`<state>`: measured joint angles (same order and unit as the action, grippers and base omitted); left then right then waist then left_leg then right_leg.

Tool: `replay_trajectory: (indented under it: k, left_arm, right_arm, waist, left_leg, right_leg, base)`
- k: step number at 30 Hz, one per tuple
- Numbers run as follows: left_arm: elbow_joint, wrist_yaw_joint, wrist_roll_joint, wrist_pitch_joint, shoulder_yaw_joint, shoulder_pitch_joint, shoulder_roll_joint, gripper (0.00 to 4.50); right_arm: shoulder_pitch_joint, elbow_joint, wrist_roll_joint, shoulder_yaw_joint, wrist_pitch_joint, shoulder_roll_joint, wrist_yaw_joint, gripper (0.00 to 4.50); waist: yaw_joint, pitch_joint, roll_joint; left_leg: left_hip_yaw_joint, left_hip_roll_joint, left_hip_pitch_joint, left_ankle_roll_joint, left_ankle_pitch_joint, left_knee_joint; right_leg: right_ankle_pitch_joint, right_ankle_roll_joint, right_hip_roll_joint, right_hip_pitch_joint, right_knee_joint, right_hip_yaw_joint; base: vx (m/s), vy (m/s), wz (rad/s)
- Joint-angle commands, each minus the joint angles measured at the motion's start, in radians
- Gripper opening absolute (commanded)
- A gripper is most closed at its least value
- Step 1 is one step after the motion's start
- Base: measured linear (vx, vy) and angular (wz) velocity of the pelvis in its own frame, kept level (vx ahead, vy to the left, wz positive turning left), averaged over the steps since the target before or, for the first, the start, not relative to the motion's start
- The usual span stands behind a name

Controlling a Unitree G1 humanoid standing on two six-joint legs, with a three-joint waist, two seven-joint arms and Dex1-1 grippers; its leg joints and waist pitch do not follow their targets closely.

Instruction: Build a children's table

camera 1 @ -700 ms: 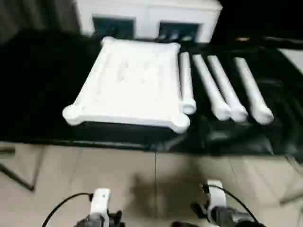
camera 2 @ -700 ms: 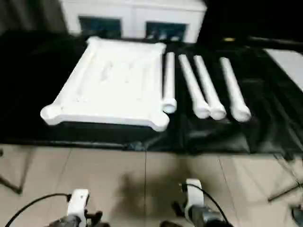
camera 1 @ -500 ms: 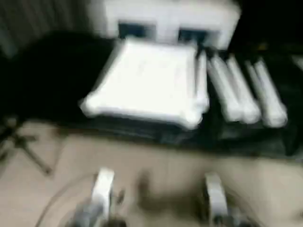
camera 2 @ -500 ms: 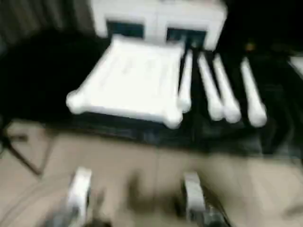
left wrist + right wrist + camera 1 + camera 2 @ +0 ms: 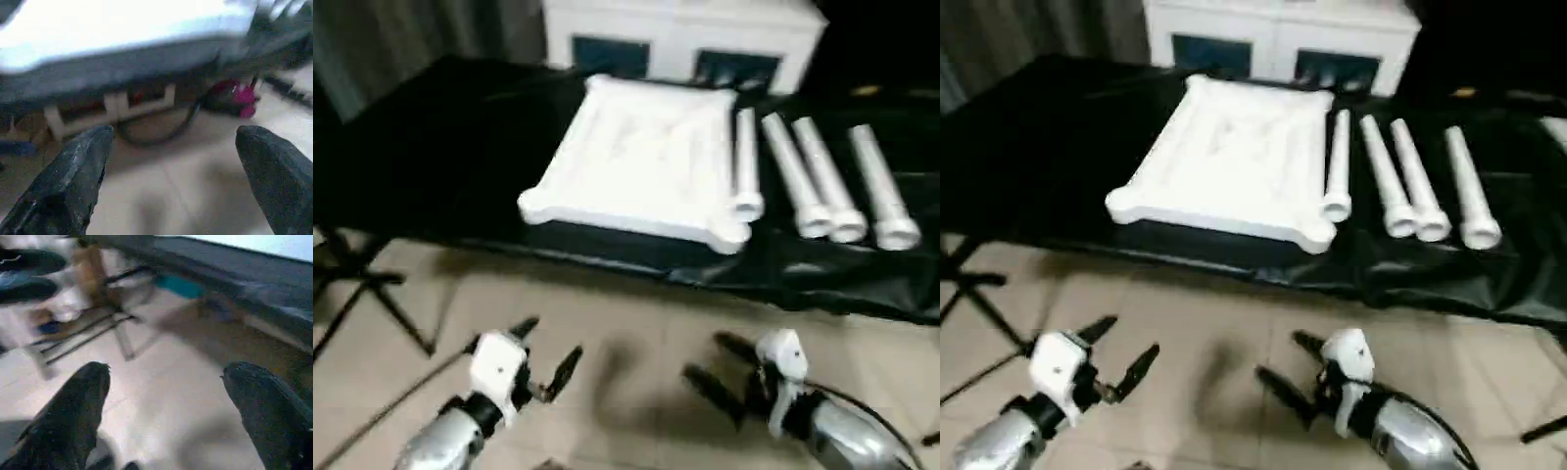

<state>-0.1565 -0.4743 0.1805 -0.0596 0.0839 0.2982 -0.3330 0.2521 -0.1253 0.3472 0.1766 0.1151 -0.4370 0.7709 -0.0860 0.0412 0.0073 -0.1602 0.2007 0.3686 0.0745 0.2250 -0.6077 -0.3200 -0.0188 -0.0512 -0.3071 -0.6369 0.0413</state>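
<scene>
The white tabletop [image 5: 641, 162] lay upside down on the black-draped table [image 5: 431, 147], and the four white legs [image 5: 813, 181] lay side by side just to its right, the nearest one right against its edge. At about table height over the tiled floor [image 5: 626, 323], well short of the table, the left claw [image 5: 546, 354] hung with its fingers spread wide and nothing in them. The right claw [image 5: 715, 367] was just as wide open and empty, with the white cabinet [image 5: 680, 44] standing beyond the table.

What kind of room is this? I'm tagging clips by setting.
Likely an indoor lab or workshop: a tiled floor, a work table draped in black cloth holding the tabletop, and a white cabinet behind.
</scene>
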Motion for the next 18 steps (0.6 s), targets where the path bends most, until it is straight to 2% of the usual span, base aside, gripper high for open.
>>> replay_trajectory:
  k: [1,2,3,4,5,6,8,9,10,11,12,13,14,15,16,17,18]
  left_arm:
    - [-0.076,0.002,0.029,0.053,-0.008,0.003,-0.009,4.47]
    - [-0.128,0.016,0.052,0.099,-0.025,-0.013,-0.009,4.47]
    - [-0.162,0.027,0.067,0.131,-0.038,-0.026,-0.008,4.47]
    - [-0.183,0.060,0.059,0.160,-0.056,-0.055,0.009,4.47]
    - [-0.186,0.085,0.053,0.179,-0.069,-0.081,0.023,4.47]
    - [-0.174,0.151,0.049,0.233,-0.095,-0.145,0.059,4.47]
    - [-0.157,0.190,0.042,0.249,-0.106,-0.188,0.079,4.50]
    - [-0.118,0.250,0.044,0.262,-0.122,-0.263,0.117,4.50]
    - [-0.118,0.250,0.044,0.262,-0.122,-0.263,0.117,4.50]
    - [-0.114,0.278,0.047,0.275,-0.125,-0.292,0.128,4.50]
    - [-0.113,0.296,0.045,0.281,-0.126,-0.311,0.133,4.50]
    - [-0.118,0.323,0.023,0.296,-0.122,-0.333,0.138,4.50]
    - [-0.120,0.336,0.009,0.305,-0.121,-0.344,0.139,4.50]
    - [-0.119,0.351,-0.010,0.306,-0.119,-0.355,0.143,4.50]
    - [-0.125,0.354,-0.036,0.308,-0.115,-0.362,0.145,4.50]
    - [-0.128,0.357,-0.053,0.320,-0.112,-0.364,0.145,4.50]
    - [-0.129,0.357,-0.053,0.328,-0.113,-0.364,0.145,4.50]
  right_arm:
    - [0.005,-0.097,0.034,-0.001,0.052,-0.026,0.024,4.10]
    - [-0.006,-0.157,0.076,-0.027,0.088,-0.019,-0.003,4.10]
    - [-0.018,-0.195,0.105,-0.049,0.111,-0.009,-0.028,4.10]
    - [-0.053,-0.218,0.121,-0.086,0.129,0.026,-0.091,4.10]
    - [-0.084,-0.221,0.128,-0.110,0.140,0.053,-0.137,4.10]
    - [-0.173,-0.192,0.095,-0.169,0.157,0.118,-0.263,4.10]
    - [-0.239,-0.148,0.085,-0.210,0.186,0.150,-0.358,4.40]
    - [-0.336,-0.075,0.065,-0.290,0.188,0.203,-0.525,4.46]
    - [-0.336,-0.075,0.065,-0.290,0.188,0.203,-0.525,4.46]
    - [-0.361,-0.072,0.069,-0.300,0.198,0.202,-0.554,4.48]
    - [-0.371,-0.080,0.065,-0.300,0.205,0.195,-0.563,4.48]
    - [-0.383,-0.100,0.057,-0.298,0.231,0.192,-0.581,4.48]
    - [-0.389,-0.109,0.050,-0.296,0.244,0.192,-0.589,4.48]
    - [-0.394,-0.120,0.025,-0.290,0.249,0.190,-0.599,4.48]
    - [-0.399,-0.135,-0.017,-0.281,0.270,0.198,-0.619,4.48]
    - [-0.400,-0.141,-0.063,-0.270,0.297,0.206,-0.649,4.48]
    - [-0.401,-0.140,-0.074,-0.266,0.310,0.215,-0.668,4.48]
  waist:
    - [0.007,-0.013,0.003]
    - [0.009,-0.015,0.000]
    - [0.010,-0.020,0.002]
    - [0.017,-0.019,0.001]
    - [0.020,-0.024,0.001]
    - [0.029,-0.023,-0.002]
    - [0.036,-0.024,0.000]
    - [0.035,-0.031,-0.001]
    - [0.037,-0.033,0.003]
    - [0.031,-0.041,0.004]
    - [0.027,-0.053,0.008]
    - [0.026,-0.060,0.007]
    - [0.024,-0.065,0.013]
    - [0.021,-0.070,0.010]
    - [0.021,-0.072,0.016]
    - [0.020,-0.072,0.014]
    - [0.020,-0.071,0.012]
  left_leg:
    - [0.029,0.056,-0.013,-0.005,0.339,0.117]
    - [0.024,0.051,-0.012,-0.005,0.312,0.115]
    - [0.023,0.050,-0.012,-0.001,0.267,0.117]
    - [0.023,0.052,-0.013,0.012,0.266,0.120]
    - [0.024,0.049,-0.012,0.017,0.254,0.118]
    - [0.022,0.045,-0.011,0.033,0.236,0.118]
    - [0.019,0.040,-0.014,0.053,0.214,0.114]
    - [0.018,0.038,-0.015,0.056,0.185,0.108]
    - [0.013,0.033,-0.019,0.071,0.161,0.104]
    - [0.011,0.032,-0.017,0.074,0.117,0.095]
    - [0.013,0.027,-0.011,0.060,0.002,0.079]
    - [0.012,0.020,-0.011,0.043,-0.088,0.068]
    - [0.012,0.014,-0.008,0.038,-0.126,0.061]
    - [0.011,0.009,-0.003,0.026,-0.179,0.054]
    - [0.011,0.006,0.000,0.027,-0.194,0.052]
    - [0.011,0.004,0.001,0.028,-0.200,0.051]
    - [0.010,0.003,0.001,0.030,-0.184,0.053]
  right_leg:
    - [-0.101,0.126,-0.085,-0.004,0.102,-0.048]
    - [-0.118,0.120,-0.085,-0.008,0.106,-0.049]
    - [-0.093,0.118,-0.086,-0.008,0.102,-0.049]
    - [-0.083,0.116,-0.083,-0.014,0.101,-0.046]
    - [-0.062,0.120,-0.082,-0.013,0.096,-0.044]
    - [-0.038,0.125,-0.079,-0.019,0.093,-0.043]
    - [-0.028,0.132,-0.078,-0.022,0.092,-0.044]
    - [0.003,0.132,-0.077,-0.018,0.088,-0.045]
    - [0.037,0.139,-0.075,-0.024,0.086,-0.046]
    - [0.131,0.122,-0.071,-0.017,0.081,-0.047]
    - [0.332,0.100,-0.063,-0.006,0.063,-0.046]
    - [0.502,0.082,-0.053,-0.004,0.052,-0.041]
    - [0.578,0.073,-0.052,0.000,0.043,-0.041]
    - [0.694,0.054,-0.049,0.003,0.034,-0.038]
    - [0.729,0.045,-0.046,0.004,0.031,-0.035]
    - [0.773,0.017,-0.044,0.003,0.029,-0.031]
    - [0.760,0.012,-0.045,0.002,0.031,-0.030]
  base:
    - [0.000,0.000,0.00]
    - [0.000,0.000,0.00]
    - [0.000,0.000,0.00]
    - [0.000,0.000,0.00]
    - [0.000,0.000,0.00]
    - [0.000,0.000,0.00]
    - [0.000,0.000,0.00]
    - [0.000,0.000,0.00]
    - [0.000,0.000,0.00]
    - [0.000,0.000,0.00]
    - [0.000,0.000,0.00]
    - [0.057,-0.001,-0.02]
    - [0.057,-0.001,-0.02]
    - [0.000,0.000,0.00]
    - [0.000,0.000,0.00]
    - [0.000,0.000,0.00]
    - [0.000,0.000,0.00]
